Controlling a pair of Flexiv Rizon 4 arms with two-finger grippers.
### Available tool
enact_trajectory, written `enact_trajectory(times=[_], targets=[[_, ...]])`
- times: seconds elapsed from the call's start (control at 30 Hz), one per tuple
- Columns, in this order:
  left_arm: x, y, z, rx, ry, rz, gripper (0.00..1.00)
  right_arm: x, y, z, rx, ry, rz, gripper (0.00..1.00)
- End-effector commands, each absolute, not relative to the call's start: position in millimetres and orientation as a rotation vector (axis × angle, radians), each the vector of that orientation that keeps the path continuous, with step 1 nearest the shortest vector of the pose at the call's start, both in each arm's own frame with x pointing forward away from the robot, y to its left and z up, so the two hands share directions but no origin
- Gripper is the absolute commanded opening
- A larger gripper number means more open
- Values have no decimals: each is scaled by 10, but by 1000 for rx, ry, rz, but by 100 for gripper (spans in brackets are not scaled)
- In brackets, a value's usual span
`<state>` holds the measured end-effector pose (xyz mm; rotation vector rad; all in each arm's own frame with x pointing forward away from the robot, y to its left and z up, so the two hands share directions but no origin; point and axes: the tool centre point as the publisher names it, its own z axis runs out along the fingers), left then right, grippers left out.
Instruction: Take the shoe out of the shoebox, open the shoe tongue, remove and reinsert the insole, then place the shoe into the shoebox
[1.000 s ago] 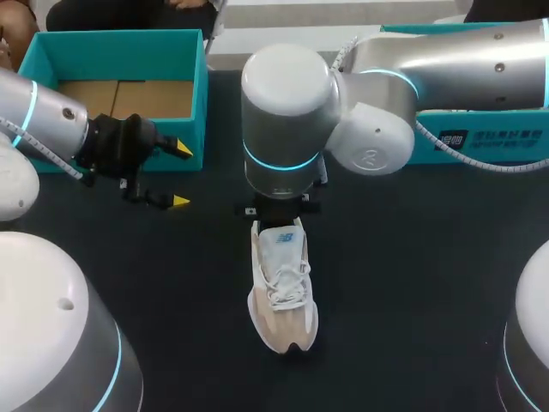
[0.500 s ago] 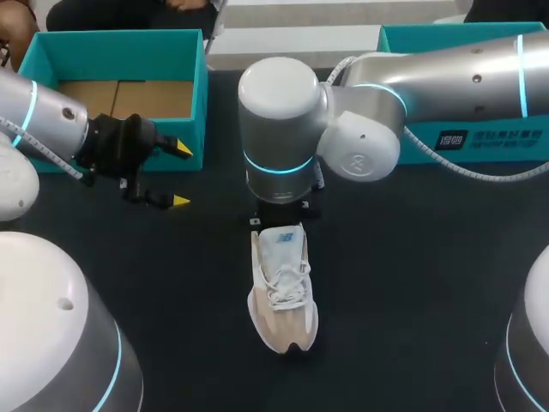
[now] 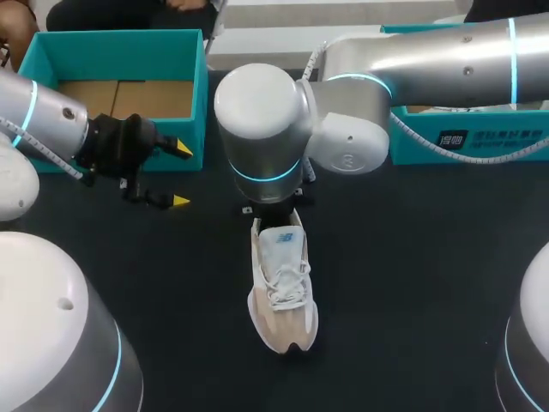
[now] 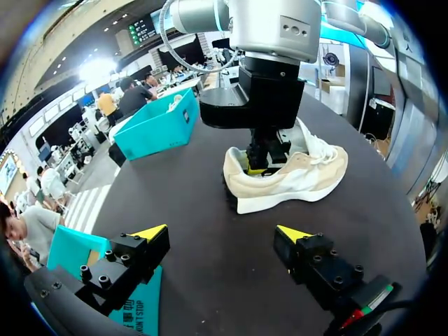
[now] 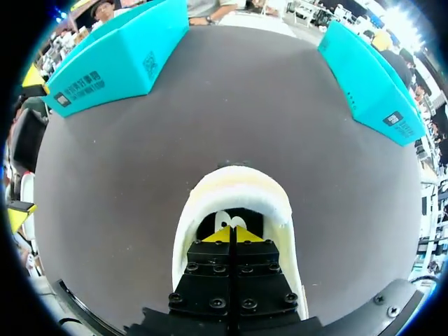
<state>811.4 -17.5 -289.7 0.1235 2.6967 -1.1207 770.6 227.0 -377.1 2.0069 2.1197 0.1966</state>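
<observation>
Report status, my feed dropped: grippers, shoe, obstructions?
Left gripper open, near shoebox. Right gripper shut, down inside shoe opening. It sits upright on table. Nothing blocking.

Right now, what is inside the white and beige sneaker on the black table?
The right gripper, its yellow tips pressed together, sits down inside the dark opening of the white and beige sneaker. The gripper's black body covers the rest, so only part of the insole underneath can be seen.

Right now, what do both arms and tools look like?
The left arm and right arm: rounded silver-grey cylinders with glowing cyan rings at the joints, a white coiled cable along each. The left tool and right tool: black bolted blocks, two fingers with yellow wedge tips.
</observation>
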Motion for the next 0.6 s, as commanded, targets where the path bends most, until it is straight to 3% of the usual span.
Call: enact_trajectory(times=[0.03,0.27,0.6], targets=[[8107,-179,-2897,123,2698,-1115,100,7783,2331,-4006,1979,2129,180,0],[8107,-179,-2897,123,2698,-1115,100,7800,2341,-4118,1950,2170,139,0],[8107,-179,-2897,123,2698,-1115,100,7506,2228,-3606,2046,2222,20,0]])
